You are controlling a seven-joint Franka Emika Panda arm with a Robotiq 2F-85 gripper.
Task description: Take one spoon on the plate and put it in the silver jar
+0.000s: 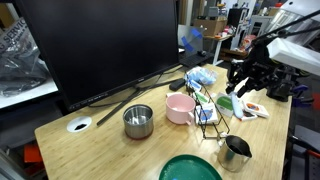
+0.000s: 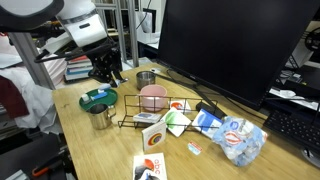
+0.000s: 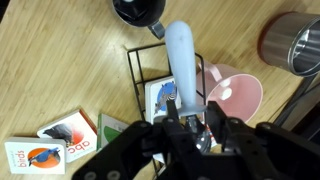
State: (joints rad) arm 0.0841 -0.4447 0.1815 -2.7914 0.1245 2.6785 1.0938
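Wrist view: gripper [image 3: 195, 130] was clenched on the spoon [image 3: 183, 60], one end pinched so the rest pointed twd the silver jar [image 3: 138, 10] (prob. lining up for the drop).

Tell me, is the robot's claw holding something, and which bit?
Yes. The gripper is shut on the slim pale blue-white spoon, pinching it near one end; the long rest sticks out free.

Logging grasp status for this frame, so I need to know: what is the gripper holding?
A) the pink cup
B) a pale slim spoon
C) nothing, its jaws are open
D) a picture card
B: in the wrist view the gripper is shut on the handle of the spoon, whose pale length sticks out ahead of the fingers above the table.
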